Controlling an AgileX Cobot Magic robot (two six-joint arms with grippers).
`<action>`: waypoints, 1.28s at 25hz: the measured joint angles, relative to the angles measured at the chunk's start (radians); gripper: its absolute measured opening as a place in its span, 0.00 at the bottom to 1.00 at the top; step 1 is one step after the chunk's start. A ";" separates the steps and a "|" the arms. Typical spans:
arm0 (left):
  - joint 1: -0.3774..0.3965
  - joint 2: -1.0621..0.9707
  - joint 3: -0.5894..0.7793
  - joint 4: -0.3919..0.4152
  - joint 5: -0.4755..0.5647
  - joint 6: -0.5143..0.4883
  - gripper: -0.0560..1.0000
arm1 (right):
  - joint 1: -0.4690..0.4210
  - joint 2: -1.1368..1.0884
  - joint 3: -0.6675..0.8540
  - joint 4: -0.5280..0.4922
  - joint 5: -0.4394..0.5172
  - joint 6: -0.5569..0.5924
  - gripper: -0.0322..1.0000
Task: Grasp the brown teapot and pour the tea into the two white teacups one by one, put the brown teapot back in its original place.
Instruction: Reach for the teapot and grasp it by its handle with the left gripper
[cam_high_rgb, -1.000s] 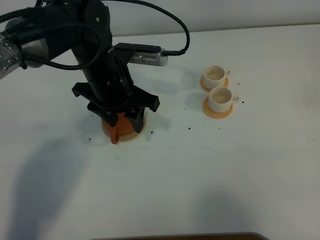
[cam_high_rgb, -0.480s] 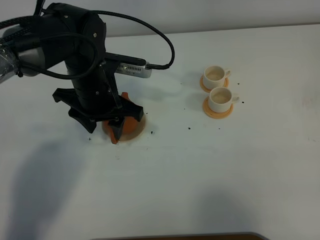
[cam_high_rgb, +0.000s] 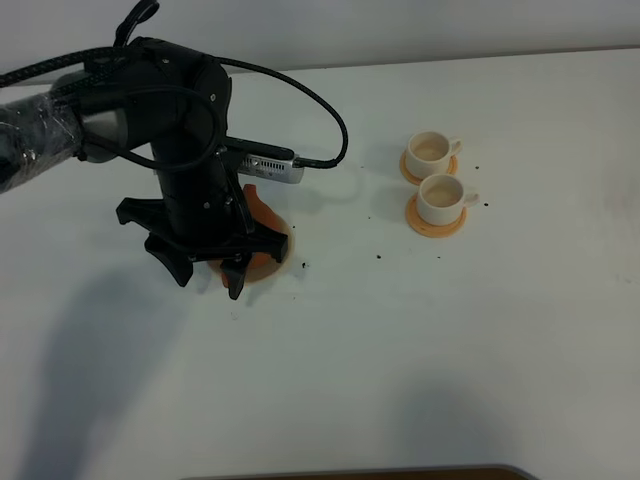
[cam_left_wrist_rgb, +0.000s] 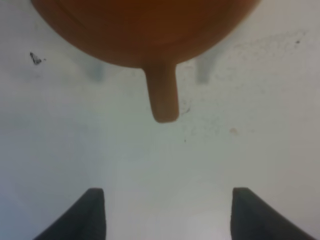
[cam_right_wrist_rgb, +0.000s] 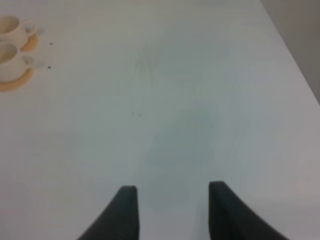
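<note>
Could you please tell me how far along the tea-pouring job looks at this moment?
Looks not yet begun: the far teacup and the near teacup show tan insides, probably not tea, and the brown teapot sits on its beige disc. In hand: nothing; the left gripper is open and apart from the teapot. Left: seemingly the whole job, starting with grasping the teapot.

- Setting is looking like a robot lab bench: a bare white table (cam_high_rgb: 520, 340) is filling the view.
- Black arm (cam_high_rgb: 185, 150) is trailing an exposed cable (cam_high_rgb: 344, 135); a plain wall (cam_high_rgb: 450, 25) is standing behind.
</note>
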 joint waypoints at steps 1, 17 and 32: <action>0.000 0.001 0.000 0.003 -0.003 0.000 0.60 | 0.000 0.000 0.000 0.000 0.000 0.000 0.38; 0.008 0.031 0.000 0.046 -0.110 -0.064 0.60 | 0.000 0.000 0.000 0.000 0.000 0.000 0.38; 0.010 0.037 0.000 0.043 -0.181 -0.126 0.60 | 0.000 0.000 0.000 0.000 0.000 0.000 0.38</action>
